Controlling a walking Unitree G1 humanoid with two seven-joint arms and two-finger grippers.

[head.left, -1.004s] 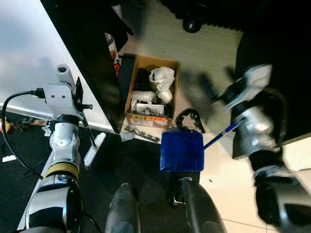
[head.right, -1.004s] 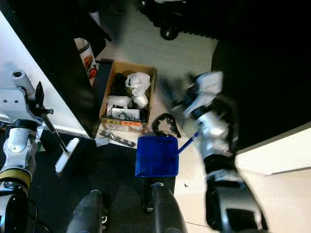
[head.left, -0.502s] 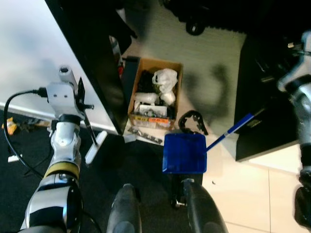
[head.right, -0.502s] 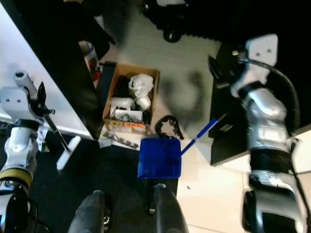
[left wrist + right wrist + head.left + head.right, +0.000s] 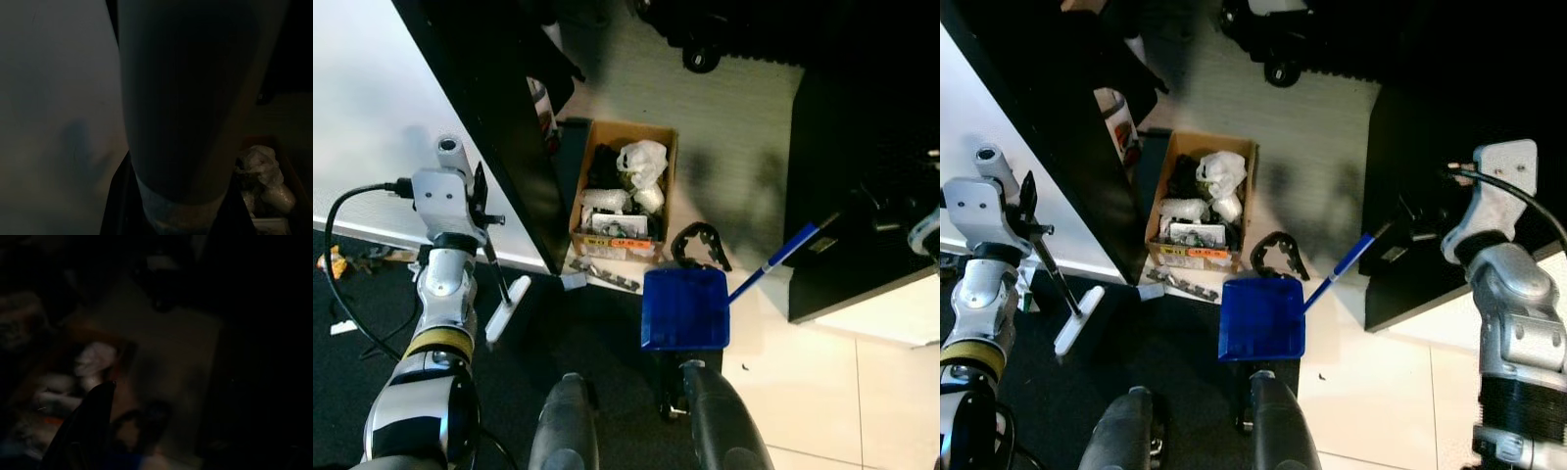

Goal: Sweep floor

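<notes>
Where floor meets desk, cardboard box (image 5: 623, 188) crammed with white bags (image 5: 640, 157).

Left arm raised at frame left, right arm raised at frame right.

Left arm (image 5: 438, 323) rises from lower left of the head views, silver forearm near vertical, wrist block with cable at mid-left. Left gripper (image 5: 480, 196) sits just right of the wrist block, black fingers closed around a thin dark rod. Right arm (image 5: 1518, 333) stands at the right edge of the right eye view, silver forearm upright, wrist block at top with cable looping off it. Right gripper (image 5: 1420, 217) points toward frame centre against a dark background; finger state unreadable. Right wrist view very dark, one black finger (image 5: 90, 416) visible at lower left. Two grey legs (image 5: 636, 426) at bottom centre.
</notes>
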